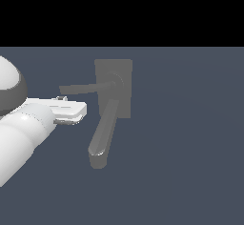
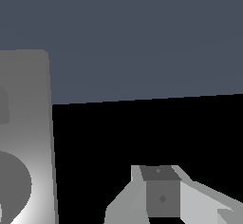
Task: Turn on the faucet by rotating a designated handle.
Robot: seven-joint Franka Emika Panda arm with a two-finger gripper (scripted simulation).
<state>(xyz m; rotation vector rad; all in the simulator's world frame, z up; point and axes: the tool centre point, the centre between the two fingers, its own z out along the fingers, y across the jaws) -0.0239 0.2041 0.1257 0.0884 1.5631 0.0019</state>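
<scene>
The arm point(image 1: 21, 138) is bringing its pincer point(image 1: 76, 110), whose opening I cannot tell, just beside the handle point(image 1: 81, 88) jutting from the faucet point(image 1: 114, 88), and should press near the handle's tip.

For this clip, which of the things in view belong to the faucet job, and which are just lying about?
Belong to the job:
- faucet, grey block body
- handle, the thin bar
- end effector, beside the handle's tip

Just lying about:
- nothing loose in view; the thick spout is part of the faucet but is not the part to turn
</scene>
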